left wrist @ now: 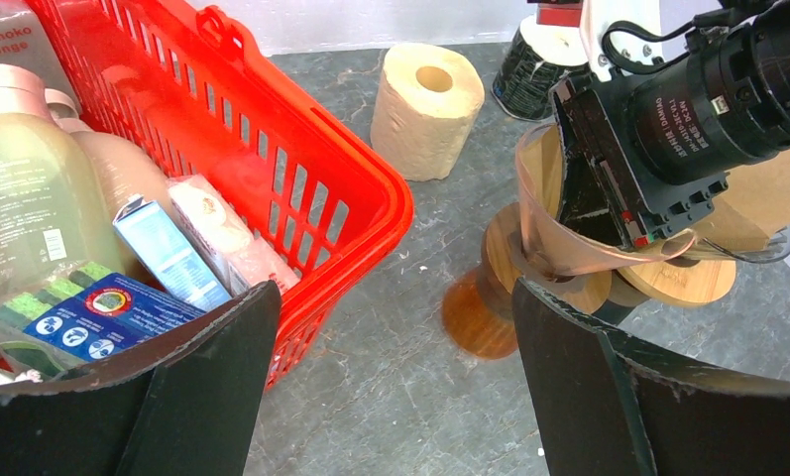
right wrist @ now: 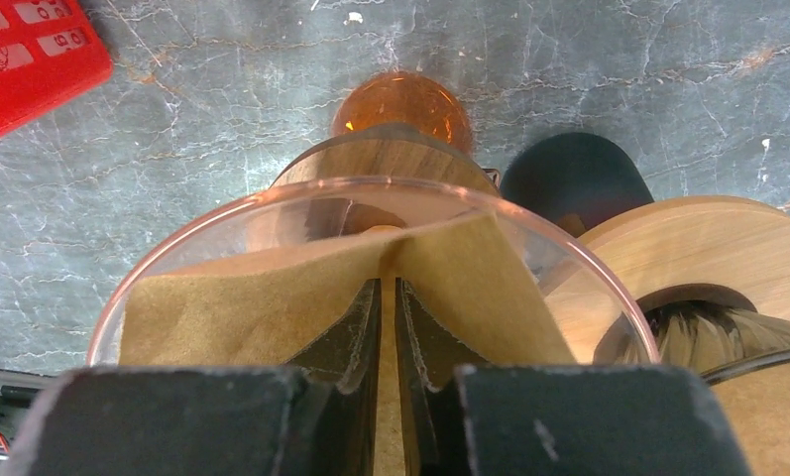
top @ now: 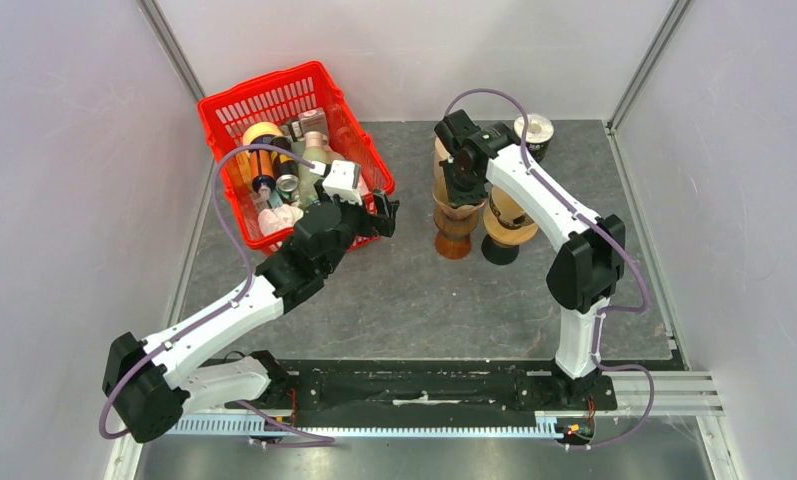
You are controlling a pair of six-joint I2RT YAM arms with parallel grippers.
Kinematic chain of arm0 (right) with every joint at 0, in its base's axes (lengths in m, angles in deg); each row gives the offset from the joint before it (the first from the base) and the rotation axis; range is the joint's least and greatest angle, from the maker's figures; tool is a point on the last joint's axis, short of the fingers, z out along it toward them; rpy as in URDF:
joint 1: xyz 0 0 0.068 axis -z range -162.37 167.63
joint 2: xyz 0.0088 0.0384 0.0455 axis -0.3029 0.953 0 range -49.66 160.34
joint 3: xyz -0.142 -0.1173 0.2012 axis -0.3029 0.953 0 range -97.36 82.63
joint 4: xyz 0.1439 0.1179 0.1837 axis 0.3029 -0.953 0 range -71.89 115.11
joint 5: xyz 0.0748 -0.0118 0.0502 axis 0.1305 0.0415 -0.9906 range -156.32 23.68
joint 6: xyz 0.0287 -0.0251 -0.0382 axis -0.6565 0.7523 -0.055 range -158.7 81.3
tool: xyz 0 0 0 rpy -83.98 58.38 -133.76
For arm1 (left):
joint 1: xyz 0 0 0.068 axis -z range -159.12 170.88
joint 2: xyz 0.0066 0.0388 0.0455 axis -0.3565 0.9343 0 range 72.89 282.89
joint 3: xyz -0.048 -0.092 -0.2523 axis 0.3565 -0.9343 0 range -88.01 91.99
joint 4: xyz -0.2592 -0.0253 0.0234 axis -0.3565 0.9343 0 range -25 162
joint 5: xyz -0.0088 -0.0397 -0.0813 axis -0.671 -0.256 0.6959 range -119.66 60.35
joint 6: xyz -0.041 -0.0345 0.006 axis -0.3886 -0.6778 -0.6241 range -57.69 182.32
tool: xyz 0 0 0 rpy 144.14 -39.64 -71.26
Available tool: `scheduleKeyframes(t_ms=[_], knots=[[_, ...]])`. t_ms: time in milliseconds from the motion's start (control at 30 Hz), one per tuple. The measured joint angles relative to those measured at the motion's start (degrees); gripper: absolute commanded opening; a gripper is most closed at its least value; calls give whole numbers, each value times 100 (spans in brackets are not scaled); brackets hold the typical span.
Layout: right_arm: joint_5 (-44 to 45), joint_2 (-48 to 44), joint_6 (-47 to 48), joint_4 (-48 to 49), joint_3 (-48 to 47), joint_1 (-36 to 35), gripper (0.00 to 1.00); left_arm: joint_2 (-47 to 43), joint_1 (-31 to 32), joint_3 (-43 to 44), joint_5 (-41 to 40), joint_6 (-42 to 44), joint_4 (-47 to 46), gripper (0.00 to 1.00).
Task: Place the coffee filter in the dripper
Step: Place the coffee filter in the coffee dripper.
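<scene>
My right gripper [right wrist: 388, 288] is shut on a fold of the brown paper coffee filter [right wrist: 242, 297], whose sides spread to either side of the fingers. The filter sits inside the clear pink-tinted dripper [right wrist: 371, 184], which rests on a wooden stand with an amber base [right wrist: 402, 104]. From above, the right gripper [top: 461, 180] covers the dripper on that stand [top: 454, 228]. In the left wrist view the dripper [left wrist: 544, 233] shows under the right wrist. My left gripper [top: 379, 215] is open and empty [left wrist: 391, 297], high over the table between the basket and the stand.
A red basket [top: 274, 100] full of bottles and packets stands at the back left. A second wooden stand with a black base [top: 504, 235] is right next to the first. A toilet roll [left wrist: 427, 109] and a dark cup [top: 534, 130] are behind.
</scene>
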Motion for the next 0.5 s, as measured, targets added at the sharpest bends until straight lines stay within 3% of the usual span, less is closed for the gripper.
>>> scheduleKeyframes(t_ms=[500], knots=[[-2, 0, -87, 361, 439, 0, 18, -13, 0, -13, -9, 2, -2, 94]])
